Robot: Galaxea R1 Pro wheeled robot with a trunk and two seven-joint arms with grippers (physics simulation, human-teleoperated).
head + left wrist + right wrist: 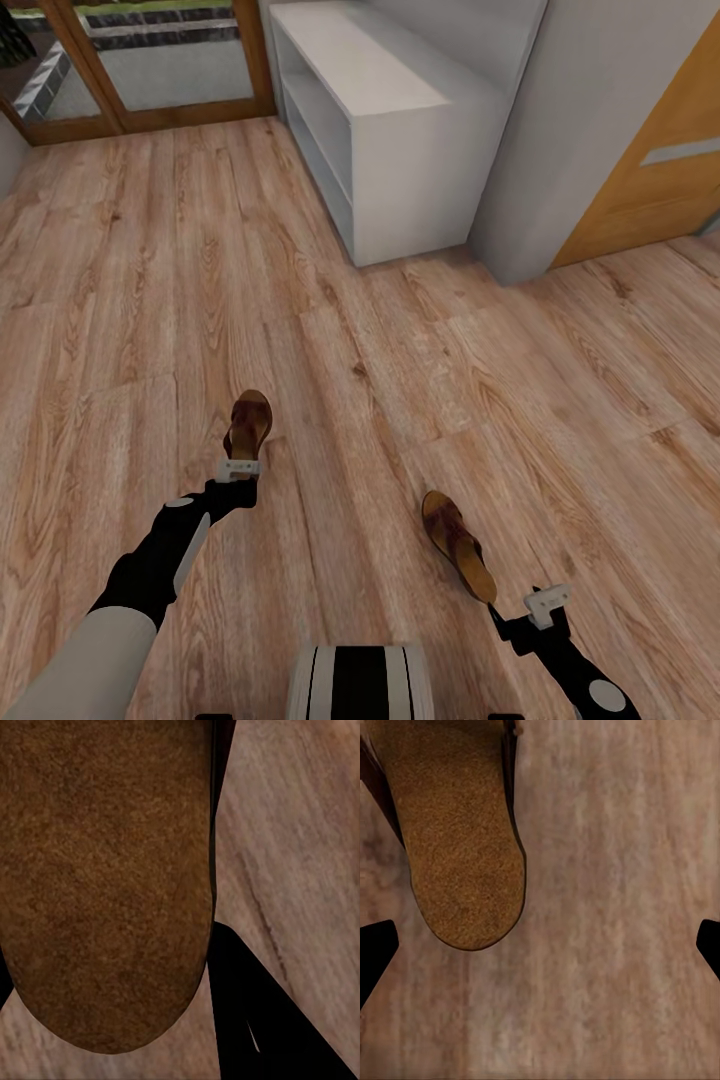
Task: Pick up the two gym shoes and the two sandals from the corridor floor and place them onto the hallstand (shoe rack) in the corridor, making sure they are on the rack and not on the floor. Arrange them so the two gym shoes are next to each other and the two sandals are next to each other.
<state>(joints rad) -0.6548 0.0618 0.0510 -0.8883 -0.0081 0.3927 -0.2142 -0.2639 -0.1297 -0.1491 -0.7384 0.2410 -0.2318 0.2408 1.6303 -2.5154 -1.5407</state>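
Two dark brown sandals with tan footbeds are in view, one on the wood-plank corridor floor (pixel 420 330) and one held above it. My left gripper (pixel 243 455) is shut on the heel of the left sandal (pixel 249 422); up close its footbed (pixel 105 870) sits between the black fingers (pixel 255 1020). The right sandal (pixel 458 545) lies just ahead of my right gripper (pixel 505 622), which is open. In the right wrist view that sandal's heel (pixel 457 847) is between the fingers of the open gripper (pixel 540 945), nearer the left one. The pale grey hallstand (pixel 400 120) stands at the back. The gym shoes are out of view.
A glass door with a wooden frame (pixel 150 60) is at the far left beside the hallstand. A grey wall corner (pixel 560 150) and an orange-brown door (pixel 660 170) stand at the right. Bare floor stretches between the sandals and the hallstand.
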